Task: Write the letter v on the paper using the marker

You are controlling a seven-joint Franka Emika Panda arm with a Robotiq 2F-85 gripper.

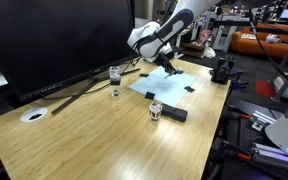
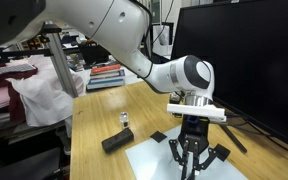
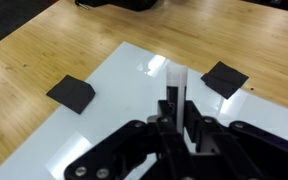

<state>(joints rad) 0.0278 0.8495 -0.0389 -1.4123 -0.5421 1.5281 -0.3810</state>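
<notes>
The paper (image 1: 169, 82) is a white sheet taped at its corners with black strips on the wooden table; it also shows in an exterior view (image 2: 164, 162) and fills part of the wrist view (image 3: 124, 100). My gripper (image 1: 169, 68) is tilted over the sheet's far part, also seen in an exterior view (image 2: 189, 165). In the wrist view the gripper (image 3: 176, 120) is shut on the marker (image 3: 175, 85), a thin white stick pointing down at the paper. The marker tip is at or just above the sheet; I cannot tell whether it touches.
A thick black oblong block (image 1: 171, 113) (image 2: 117, 141) lies by the sheet's near edge with a small object (image 1: 155, 110) beside it. Clear glasses (image 1: 115, 77) stand left of the sheet. A round white disc (image 1: 33, 115) lies far left. A large monitor (image 1: 54, 40) stands behind.
</notes>
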